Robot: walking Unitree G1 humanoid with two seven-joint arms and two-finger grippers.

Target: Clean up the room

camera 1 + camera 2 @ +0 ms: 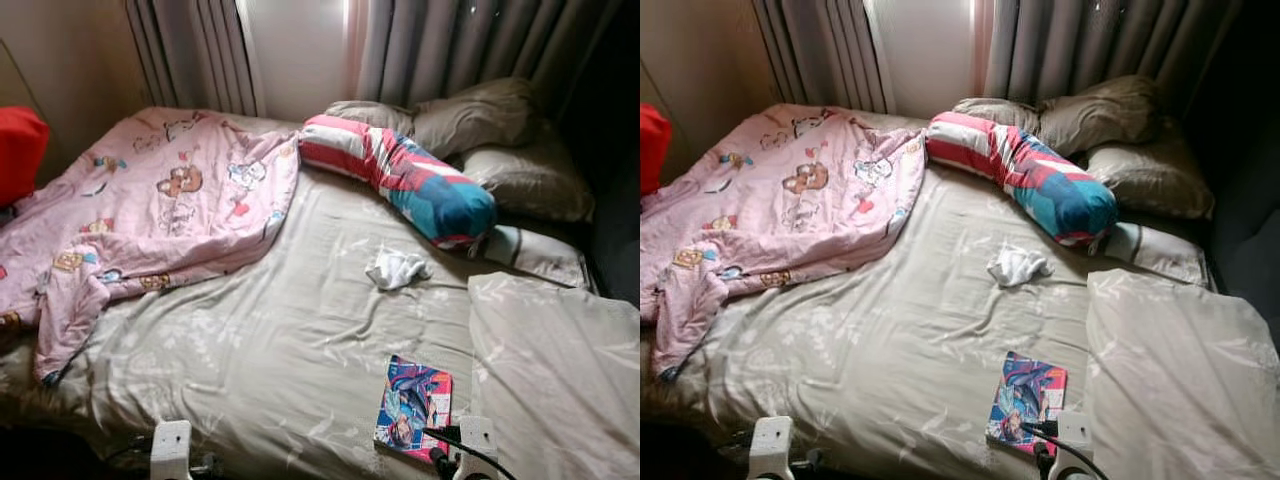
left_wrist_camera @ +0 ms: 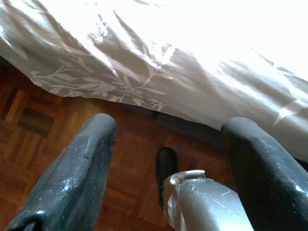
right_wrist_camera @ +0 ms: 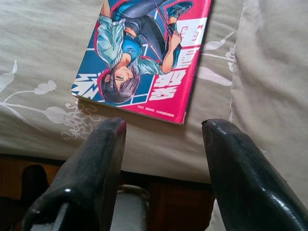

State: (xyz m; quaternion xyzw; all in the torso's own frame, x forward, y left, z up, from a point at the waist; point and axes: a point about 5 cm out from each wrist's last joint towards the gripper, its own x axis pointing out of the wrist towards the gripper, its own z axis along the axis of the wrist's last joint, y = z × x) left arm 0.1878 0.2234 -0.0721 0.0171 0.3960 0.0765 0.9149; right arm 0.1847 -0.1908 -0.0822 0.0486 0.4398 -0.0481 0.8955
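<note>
1. Hovering at the near edge of the bed, the right gripper (image 3: 163,130) has its two black fingers spread wide and holds nothing; the gap between them faces the near corner of a glossy comic book with a red, blue and pink cover (image 3: 149,57).
2. The comic book lies flat on the beige leaf-patterned bedsheet (image 1: 290,330), near the bed's front edge and just beside a folded beige blanket (image 1: 560,370) that covers the right side of the bed.
3. The left gripper (image 2: 168,130) is also wide open and empty, low beside the bed; past its fingers hang the sheet's draped edge and, below it, a brown parquet floor (image 2: 53,120).
4. The white wrist mounts of both arms show at the bottom of the head view, the left one (image 1: 171,450) well apart from the right one (image 1: 478,440).
5. Farther up the bed, a small crumpled white cloth (image 1: 397,268) lies on the sheet near the middle.
6. Just beyond it, a long bolster striped in red, white and blue (image 1: 400,175) lies slantwise, its far end against beige pillows (image 1: 500,130) stacked at the head of the bed.
7. A rumpled pink cartoon-print blanket (image 1: 150,210) spreads over the left half, trailing over the bed's edge.
8. Grey curtains (image 1: 450,50) hang behind the bed around a bright window, and a red object (image 1: 20,150) sits at the far left.
</note>
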